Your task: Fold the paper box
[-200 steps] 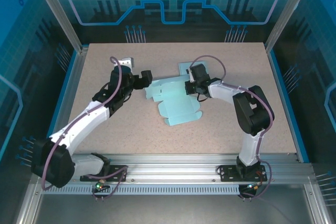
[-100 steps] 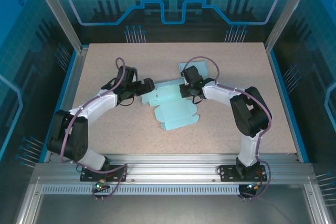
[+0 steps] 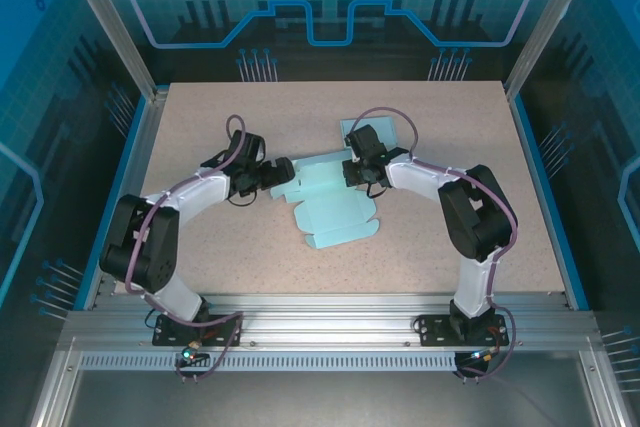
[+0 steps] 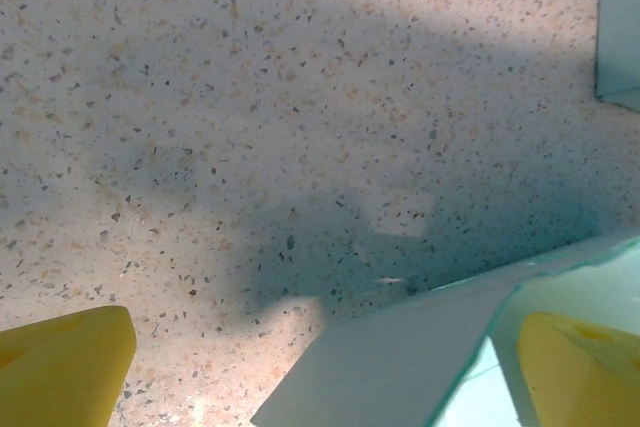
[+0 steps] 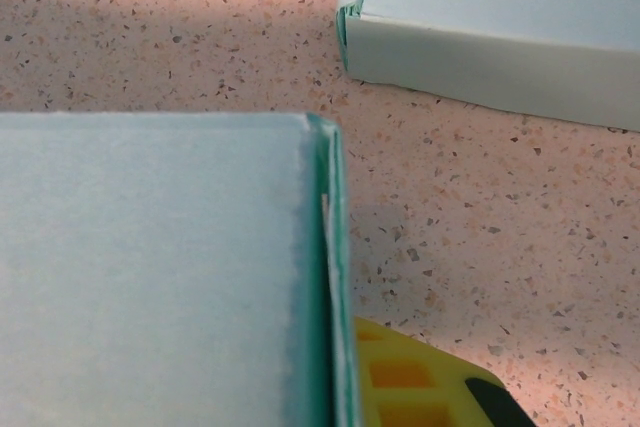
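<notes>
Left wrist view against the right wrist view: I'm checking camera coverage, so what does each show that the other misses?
Left wrist: the left gripper wide open, straddling a raised flap of the paper box. Right wrist: the right gripper shut on an upright wall of it, a second, closed box lying beyond. Both: that paper box, yellow fingers, the speckled tabletop.

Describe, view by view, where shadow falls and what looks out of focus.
Top external: even light, faint shadows on the table. Left wrist: a broad dark shadow crosses it; the yellow left fingers look soft. Right wrist: the near paper box panel is blurred, the speckles beyond sharp.
</notes>
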Controlling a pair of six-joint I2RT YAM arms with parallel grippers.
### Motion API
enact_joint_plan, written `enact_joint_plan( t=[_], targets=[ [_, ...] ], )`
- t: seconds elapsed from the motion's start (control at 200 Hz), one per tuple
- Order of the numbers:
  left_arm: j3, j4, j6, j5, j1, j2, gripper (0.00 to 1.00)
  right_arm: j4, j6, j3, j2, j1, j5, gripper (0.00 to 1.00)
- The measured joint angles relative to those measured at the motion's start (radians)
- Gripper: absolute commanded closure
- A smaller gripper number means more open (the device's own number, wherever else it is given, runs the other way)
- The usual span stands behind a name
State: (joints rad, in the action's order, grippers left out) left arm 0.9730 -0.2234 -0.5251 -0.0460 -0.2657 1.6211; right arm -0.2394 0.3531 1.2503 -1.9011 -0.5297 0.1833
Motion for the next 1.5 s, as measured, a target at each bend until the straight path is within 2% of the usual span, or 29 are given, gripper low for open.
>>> enact_joint_plan(
  t=[0.475,0.76,0.88,1.091,1.341,1.496],
  targets=[
    [0.074,0.022,-0.002,0.049,-0.072,0.095,0.01,0.004,0.037,0.0,-0.003,0.003,0.006,1.0],
    [0.066,0.076,-0.061,0.082,-0.094,0.113,0.01,0.014,0.086,0.001,-0.006,0.0,0.027,1.0],
    [0.003,0.095,-0.082,0.113,-0.097,0.061,0.01,0.014,0.103,0.003,-0.01,-0.006,0.042,1.0],
    [-0.127,0.09,-0.129,0.163,-0.097,-0.124,0.01,0.02,0.122,0.002,-0.01,-0.012,0.053,1.0],
    [-0.324,0.135,-0.257,0.134,-0.114,-0.258,0.01,0.023,0.127,0.001,-0.01,-0.013,0.053,1.0],
    [-0.346,0.23,-0.29,0.097,-0.158,-0.263,0.02,0.028,0.127,-0.001,-0.01,-0.013,0.053,1.0]
  ],
)
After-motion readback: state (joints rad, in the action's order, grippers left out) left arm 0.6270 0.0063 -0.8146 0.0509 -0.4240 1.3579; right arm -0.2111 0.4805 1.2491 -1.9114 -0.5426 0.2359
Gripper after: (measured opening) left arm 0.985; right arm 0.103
